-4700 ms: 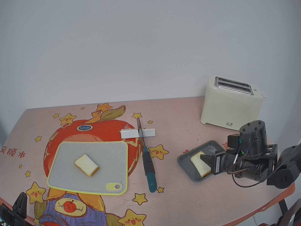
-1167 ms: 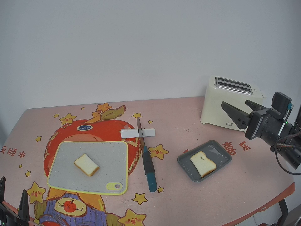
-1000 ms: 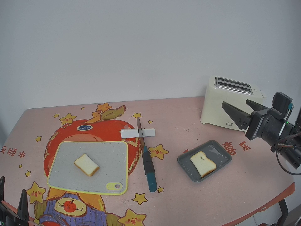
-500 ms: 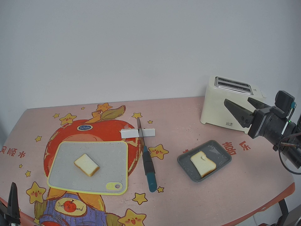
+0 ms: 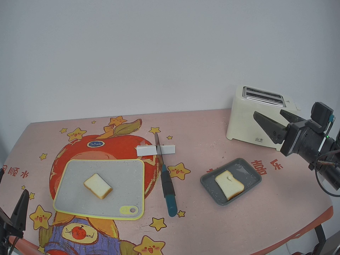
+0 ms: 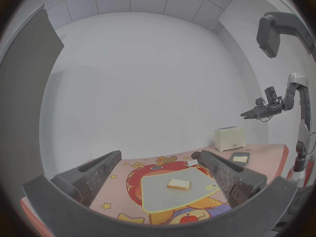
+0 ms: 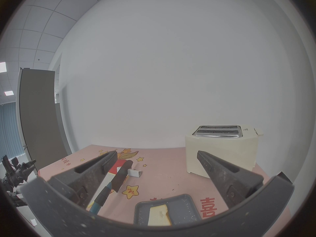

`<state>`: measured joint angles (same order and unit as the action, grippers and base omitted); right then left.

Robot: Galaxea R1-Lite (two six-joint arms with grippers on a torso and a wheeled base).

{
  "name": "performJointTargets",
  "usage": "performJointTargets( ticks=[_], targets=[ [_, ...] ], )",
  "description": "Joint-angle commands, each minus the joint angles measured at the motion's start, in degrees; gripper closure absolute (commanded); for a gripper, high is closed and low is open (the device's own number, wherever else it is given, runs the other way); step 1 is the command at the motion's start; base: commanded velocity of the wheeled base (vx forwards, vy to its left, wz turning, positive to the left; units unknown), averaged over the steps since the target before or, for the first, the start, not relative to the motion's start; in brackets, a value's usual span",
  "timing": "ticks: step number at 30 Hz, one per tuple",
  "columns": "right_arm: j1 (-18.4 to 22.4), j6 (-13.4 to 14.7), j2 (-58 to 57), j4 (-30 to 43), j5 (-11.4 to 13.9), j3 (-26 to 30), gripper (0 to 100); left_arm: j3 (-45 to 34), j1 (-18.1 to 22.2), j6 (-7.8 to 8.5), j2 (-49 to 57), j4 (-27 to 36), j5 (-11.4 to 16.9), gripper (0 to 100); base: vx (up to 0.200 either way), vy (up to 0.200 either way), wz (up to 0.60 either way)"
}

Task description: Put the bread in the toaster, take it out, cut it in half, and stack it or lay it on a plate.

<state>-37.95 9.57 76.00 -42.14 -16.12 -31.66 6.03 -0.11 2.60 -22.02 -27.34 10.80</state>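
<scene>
A pale wall (image 5: 141, 54) backs the pink cartoon-printed table (image 5: 212, 131). My right gripper (image 5: 267, 112) hovers beside the boxy cream toaster (image 5: 262, 115), jaws spread and empty. One soft, crusted bread half (image 5: 229, 185) lies flat on the grey plate (image 5: 209, 188) near the toaster's front. The other half (image 5: 98, 186) sits on the speckled cutting board (image 5: 124, 181), well apart from the toaster. It is probably for my left gripper (image 6: 157, 154), whose jaws are likewise spread.

The right gripper (image 5: 267, 112) hovers raised out at three o'clock, jaws spread wide, pointing toward ten. The left gripper (image 6: 156, 154) sits low at eight o'clock, jaws likewise parted.
</scene>
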Motion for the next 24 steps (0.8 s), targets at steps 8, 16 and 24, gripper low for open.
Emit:
performJointTargets(
  ticks=[8,16,24],
  targets=[
    [0.1,0.0,0.1,0.0,-0.1,0.0,0,0.3,-4.7,0.04,-16.8,-3.6,1.9,0,0.0,0.0,0.0],
    [0.1,0.0,0.2,0.0,0.0,0.1,0,-0.4,-8.9,0.04,-26.9,-11.0,1.9,0,0.0,0.0,0.0],
    [0.1,0.0,0.2,0.0,0.0,0.2,0,-0.8,-15.1,0.04,-33.0,-13.9,2.2,0,0.0,0.0,0.0]
  ],
)
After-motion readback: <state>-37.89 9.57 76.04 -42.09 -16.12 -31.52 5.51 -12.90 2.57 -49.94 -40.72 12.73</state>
